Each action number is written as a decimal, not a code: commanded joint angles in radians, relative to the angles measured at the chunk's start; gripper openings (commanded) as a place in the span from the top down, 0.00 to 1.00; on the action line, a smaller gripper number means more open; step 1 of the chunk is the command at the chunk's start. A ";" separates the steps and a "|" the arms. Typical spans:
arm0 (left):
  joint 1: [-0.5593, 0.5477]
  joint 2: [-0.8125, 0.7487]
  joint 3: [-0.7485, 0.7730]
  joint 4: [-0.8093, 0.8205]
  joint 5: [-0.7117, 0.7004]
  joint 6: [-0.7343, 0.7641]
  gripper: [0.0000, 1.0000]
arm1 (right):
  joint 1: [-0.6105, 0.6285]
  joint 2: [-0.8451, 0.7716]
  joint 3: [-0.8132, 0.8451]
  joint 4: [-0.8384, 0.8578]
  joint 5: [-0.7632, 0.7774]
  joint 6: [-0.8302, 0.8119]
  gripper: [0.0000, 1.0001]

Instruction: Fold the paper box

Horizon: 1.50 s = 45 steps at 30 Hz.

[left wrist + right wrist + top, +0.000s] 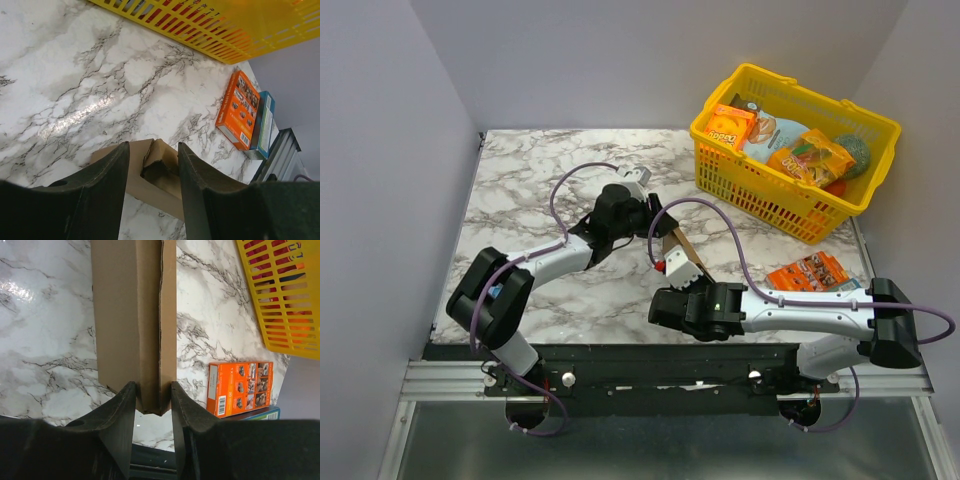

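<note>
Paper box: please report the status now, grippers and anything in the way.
Right gripper clamped on paper box, one end. Left gripper open, astride the other end. Box partly folded. Orange snack box and yellow basket nearby, not blocking.

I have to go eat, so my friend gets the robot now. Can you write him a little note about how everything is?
Left gripper: jaws apart around one end of the paper box, with a gap on one side. It has no grip yet.
Right gripper: shut on the box's other end.
Box: between the two arms, near the middle of the marble table.
Done: the long sides are folded over, with a seam running along the length.
Left: the end by the left gripper looks crumpled and open, so it probably needs closing.
</note>
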 commanded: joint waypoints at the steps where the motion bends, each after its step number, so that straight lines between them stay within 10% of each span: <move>1: 0.008 0.034 -0.050 -0.003 -0.009 0.000 0.51 | 0.000 0.033 -0.006 -0.025 -0.054 0.029 0.61; 24: 0.011 0.048 -0.176 0.097 0.004 -0.043 0.88 | 0.000 0.042 0.002 -0.038 -0.049 0.049 0.59; 39: 0.006 0.037 -0.172 0.073 0.010 0.029 0.92 | -0.022 -0.012 0.159 -0.109 -0.092 0.094 0.32; 45: 0.003 0.039 -0.158 0.062 0.005 0.034 0.92 | -0.023 -0.009 0.126 -0.109 -0.103 0.097 0.41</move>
